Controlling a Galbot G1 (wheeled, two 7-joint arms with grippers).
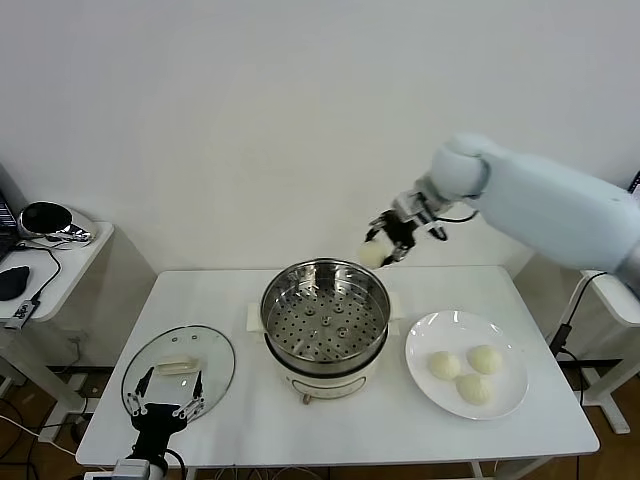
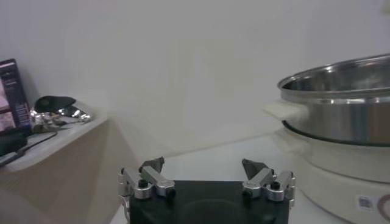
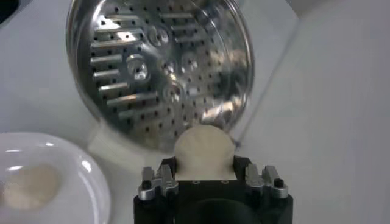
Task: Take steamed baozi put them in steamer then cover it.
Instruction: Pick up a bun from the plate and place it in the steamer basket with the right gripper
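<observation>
Right gripper [image 1: 385, 243] clamped on one bun above the steamer's [image 1: 325, 318] far-right rim; left gripper [image 1: 165, 405] spread wide, held well above the cover's height.

White matte table [image 1: 330, 430] carries everything. Steamer sits mid-table: round polished stainless pot, perforated tray inside with nothing on it, on a glossy white base. Cover lies flat on the table at the steamer's left: clear glass disc, metal rim, cream rectangular handle on top. Round white plate [image 1: 422, 385] sits at the steamer's right, holding three smooth, matte cream-white baozi [image 1: 466, 372], rounded domes, bunched close. The fourth baozi [image 3: 204, 149] is pinched between the right gripper's black fingers, clear of the tray. Left gripper's fingers hold nothing.
</observation>
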